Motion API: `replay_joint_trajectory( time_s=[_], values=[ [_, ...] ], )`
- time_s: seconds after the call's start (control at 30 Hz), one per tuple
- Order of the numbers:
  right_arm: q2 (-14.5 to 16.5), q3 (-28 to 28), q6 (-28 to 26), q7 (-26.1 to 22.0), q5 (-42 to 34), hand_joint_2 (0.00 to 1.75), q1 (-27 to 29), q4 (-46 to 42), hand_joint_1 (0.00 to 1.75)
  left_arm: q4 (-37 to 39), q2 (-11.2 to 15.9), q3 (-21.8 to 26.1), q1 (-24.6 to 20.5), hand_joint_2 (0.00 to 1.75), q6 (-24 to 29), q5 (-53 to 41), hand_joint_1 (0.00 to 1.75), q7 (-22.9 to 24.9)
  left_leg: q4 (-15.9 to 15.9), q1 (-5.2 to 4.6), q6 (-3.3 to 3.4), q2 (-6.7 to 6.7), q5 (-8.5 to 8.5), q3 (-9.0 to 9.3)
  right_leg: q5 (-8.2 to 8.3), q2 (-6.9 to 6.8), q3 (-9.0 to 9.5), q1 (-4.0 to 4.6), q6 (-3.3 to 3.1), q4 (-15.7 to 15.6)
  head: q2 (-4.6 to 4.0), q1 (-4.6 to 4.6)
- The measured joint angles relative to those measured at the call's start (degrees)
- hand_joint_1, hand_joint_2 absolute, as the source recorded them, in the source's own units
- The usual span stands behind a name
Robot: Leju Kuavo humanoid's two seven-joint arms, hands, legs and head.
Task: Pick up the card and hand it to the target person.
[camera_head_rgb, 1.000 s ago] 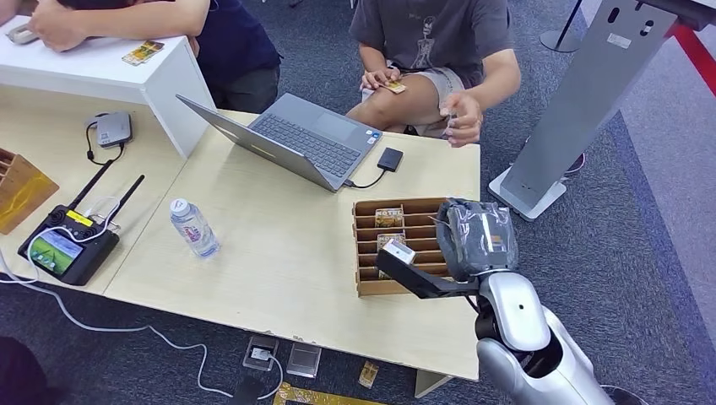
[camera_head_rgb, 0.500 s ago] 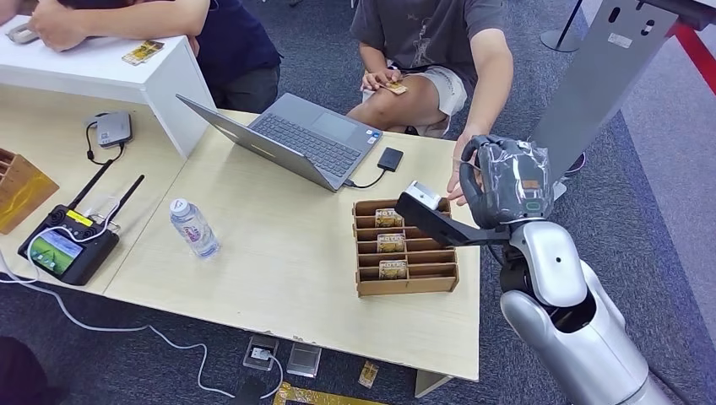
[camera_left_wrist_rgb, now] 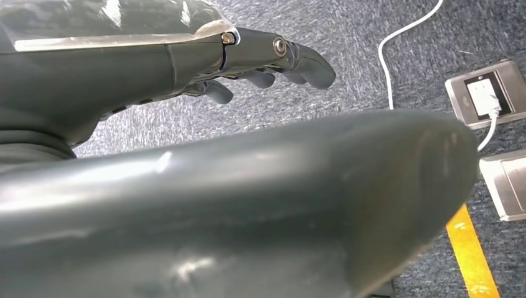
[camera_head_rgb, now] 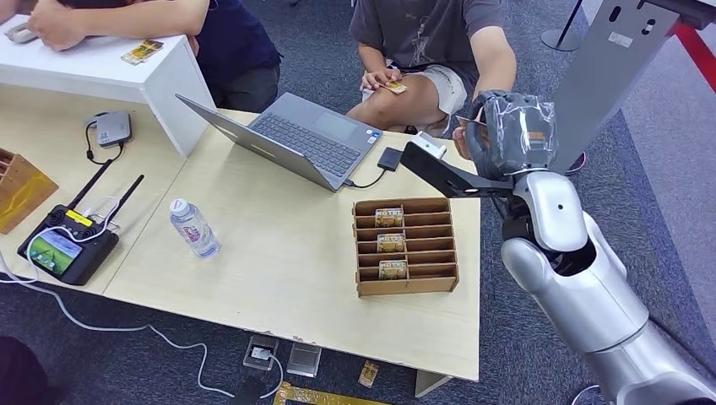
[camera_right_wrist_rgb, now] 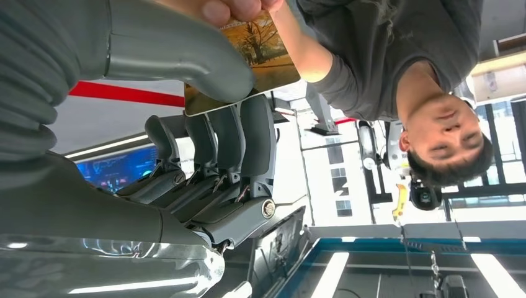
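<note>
The right hand [camera_head_rgb: 507,135] is pinching the card [camera_right_wrist_rgb: 260,56] beside a person's hand [camera_right_wrist_rgb: 223,7], above a tan table [camera_head_rgb: 279,253] sitting on grey carpet [camera_head_rgb: 659,169]; the left hand [camera_left_wrist_rgb: 248,62] is hanging empty, fingers apart.

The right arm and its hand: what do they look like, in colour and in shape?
The right arm is smooth, rounded silver metal with dark joints. A flat black bracket juts from the wrist, carrying a small pale block. The right hand wears a crinkled, glossy grey cover with a small orange mark; beneath it are a thick grey thumb and darker fingers.
</note>
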Motion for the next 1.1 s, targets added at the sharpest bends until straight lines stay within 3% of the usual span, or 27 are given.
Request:
replay_joint_trajectory(
  time_s=[0.13,0.2,0.27,0.33,0.73,1.1],
  values=[
    [1.43,0.89,-0.12,-0.48,-0.62,1.75,-1.79,3.89,1.27,0.00,-0.02,0.00,0.00,0.00,0.23,0.01,0.00,0.45,0.00,0.00,0.00,0.00,0.00,-0.01,0.00,0.00,0.00,0.00,0.00,0.00,0.00,0.00],
    [2.24,1.38,-0.01,-0.74,-1.19,1.75,-2.59,5.98,0.91,0.00,-0.02,0.00,0.00,0.00,0.32,0.05,0.00,0.54,0.00,0.00,0.00,0.00,0.00,-0.01,0.00,0.00,-0.01,0.00,0.00,0.00,0.00,0.01],
    [3.08,2.04,0.12,-0.96,-1.86,1.75,-3.34,8.36,0.29,0.00,-0.02,0.00,-0.01,0.00,0.41,0.12,0.00,0.57,0.00,0.00,0.00,0.00,0.00,-0.01,0.00,0.00,-0.01,0.00,0.00,0.00,0.00,0.00],
    [3.80,2.67,0.16,-1.08,-2.33,1.75,-3.69,10.48,0.00,0.00,-0.02,0.00,0.00,0.00,0.46,0.16,0.00,0.61,0.00,0.00,0.00,-0.02,0.00,-0.01,0.00,-0.02,-0.01,0.00,0.00,0.00,0.00,0.02],
    [6.76,5.78,-3.01,-1.87,-3.74,1.75,-3.94,19.30,0.00,0.00,-0.02,0.02,0.02,0.00,0.66,0.45,0.00,0.86,0.00,0.00,0.00,-0.02,0.00,-0.02,0.00,-0.02,-0.04,0.00,0.00,0.00,0.00,0.02],
    [6.69,4.91,-23.17,-4.70,-6.04,1.75,0.49,16.29,0.00,0.00,-0.10,0.02,0.08,0.00,1.60,1.13,0.00,0.86,0.01,0.00,0.00,0.01,0.00,0.04,0.00,0.01,-0.05,0.00,0.00,-0.01,0.00,0.00]
  ],
)
